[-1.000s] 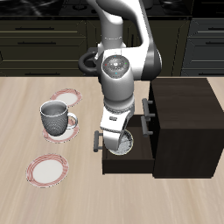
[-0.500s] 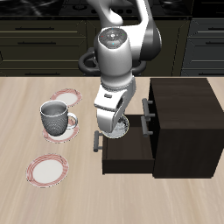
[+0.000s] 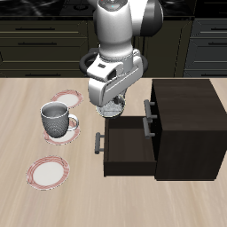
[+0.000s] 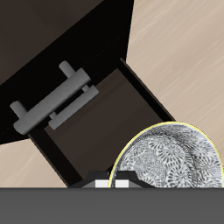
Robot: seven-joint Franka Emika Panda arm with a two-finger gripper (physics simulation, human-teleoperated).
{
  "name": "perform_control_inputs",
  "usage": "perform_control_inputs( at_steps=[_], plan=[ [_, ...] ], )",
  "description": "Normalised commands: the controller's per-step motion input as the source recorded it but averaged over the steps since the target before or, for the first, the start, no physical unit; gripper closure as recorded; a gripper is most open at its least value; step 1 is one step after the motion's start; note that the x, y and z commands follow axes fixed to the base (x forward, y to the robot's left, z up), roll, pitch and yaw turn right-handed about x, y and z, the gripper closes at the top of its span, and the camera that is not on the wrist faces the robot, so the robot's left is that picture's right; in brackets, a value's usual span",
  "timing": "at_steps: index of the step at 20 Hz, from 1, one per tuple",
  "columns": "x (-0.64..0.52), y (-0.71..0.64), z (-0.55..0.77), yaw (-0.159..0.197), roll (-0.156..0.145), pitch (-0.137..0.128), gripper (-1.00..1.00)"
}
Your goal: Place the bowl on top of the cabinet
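Observation:
My gripper (image 3: 112, 102) is shut on the rim of the small white bowl (image 3: 111, 109) and holds it in the air, above the outer end of the open drawer (image 3: 129, 149). In the wrist view the bowl (image 4: 171, 157) shows its grey-blue pattern, close to the fingers (image 4: 118, 182). The dark cabinet (image 3: 186, 124) stands on the table beside the bowl, and its flat top (image 3: 186, 91) is bare and about level with the bowl. In the wrist view the cabinet top (image 4: 52, 35), an upper drawer's grey bar handle (image 4: 52, 94) and the open drawer's inside (image 4: 96, 131) are below me.
A grey mug (image 3: 56, 119) stands on a red-rimmed plate beside the drawer. Another plate (image 3: 66, 97) lies farther back and a third (image 3: 49, 171) lies near the table's front edge. The open drawer's bar handle (image 3: 97, 142) sticks out toward the mug.
My gripper has risen out of the open drawer with the bowl in it. The arm has drawn up and back; the bowl now hangs well above the drawer.

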Motion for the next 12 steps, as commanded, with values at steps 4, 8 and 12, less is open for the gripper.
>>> perform_control_inputs(
  at_steps=[4, 8, 12],
  plan=[
    [-0.05, 0.11, 0.42, -0.275, -0.010, -0.031, 1.00],
    [-0.03, 0.22, 0.36, -0.217, -0.015, -0.029, 1.00],
    [-0.14, 0.27, 0.29, -0.221, 0.012, 0.034, 1.00]
  ],
)
